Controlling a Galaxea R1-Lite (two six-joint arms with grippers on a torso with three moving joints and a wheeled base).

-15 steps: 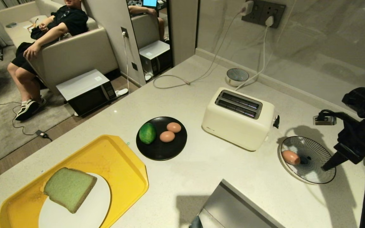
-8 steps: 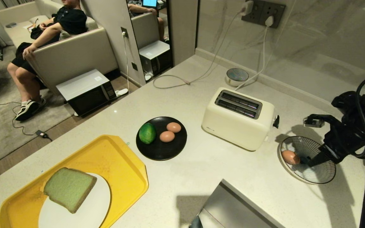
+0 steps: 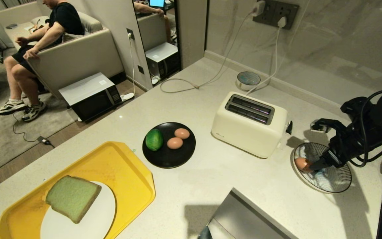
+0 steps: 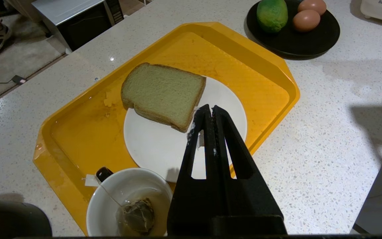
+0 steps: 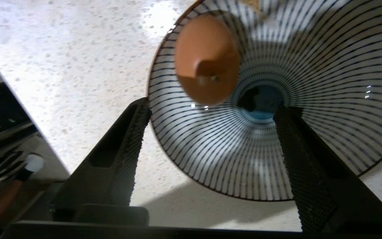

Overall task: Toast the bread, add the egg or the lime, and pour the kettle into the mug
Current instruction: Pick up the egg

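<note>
**Hovering over one egg in the striped bowl**

Hovering above the striped bowl (image 3: 322, 167) at the counter's right end, my right gripper (image 5: 211, 139) has its jaws spread wide and grips nothing. One egg (image 5: 207, 59) lies on the bowl's sloping inner wall, free of both fingers. Two more eggs (image 3: 177, 138) sit on the black plate (image 3: 169, 156) beside one lime (image 3: 154, 139), so I count three eggs in all. One toaster (image 3: 250, 123) stands between plate and bowl, both slots empty. My left gripper (image 4: 210, 111) is closed tight on nothing, above the yellow tray (image 4: 257, 69). One bread slice (image 4: 163, 94) rests partly on the white plate (image 4: 154, 146) there. One mug (image 4: 111, 196) with a teabag stands on the tray too.
</note>
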